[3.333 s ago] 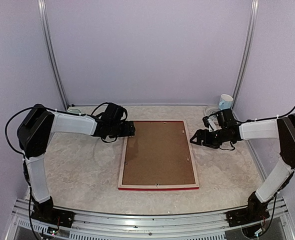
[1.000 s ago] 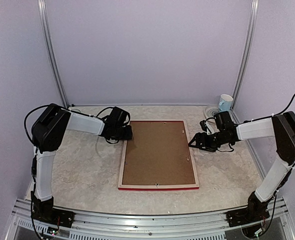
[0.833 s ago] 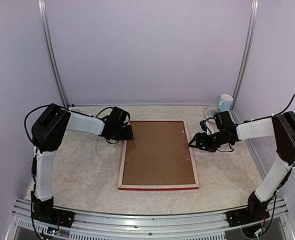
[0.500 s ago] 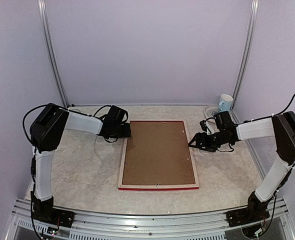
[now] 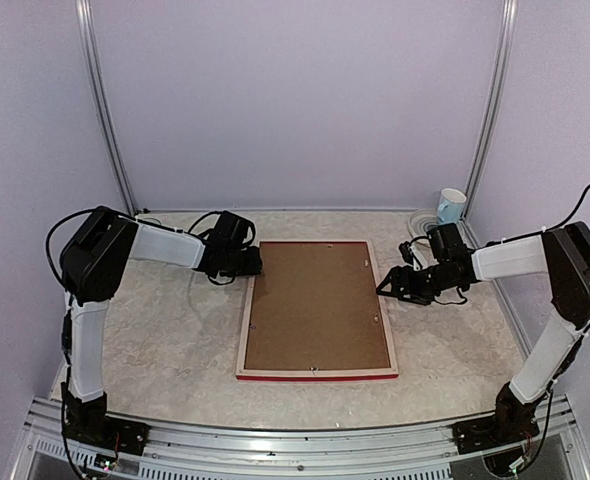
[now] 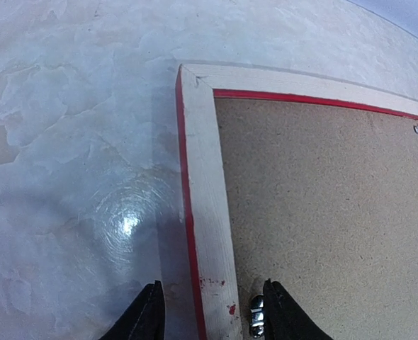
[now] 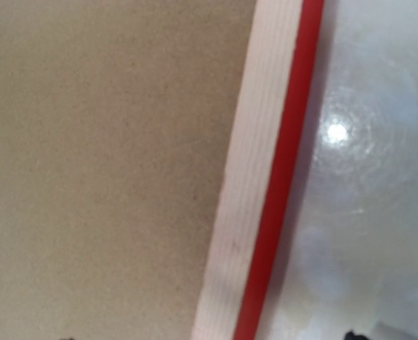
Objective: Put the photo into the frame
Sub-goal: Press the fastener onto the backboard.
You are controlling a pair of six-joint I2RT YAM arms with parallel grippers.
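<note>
Red-edged, pale-wood rectangular picture frame [image 5: 315,373] lies face down in the middle of the marbled white surface [image 5: 155,340], with a brown fibreboard backing panel [image 5: 317,305] seated in it. The cat photo is not visible in any view. The step looks like freeing the back. The next move probably needs the small silver metal tab [image 6: 256,315] turned off the panel. Left hand [image 6: 210,317] sits low at the far-left corner, fingers apart astride the rail, gripping nothing. Right hand [image 5: 385,287] sits low over the right rail, spread wide, empty. Both forearms reach inward.
</note>
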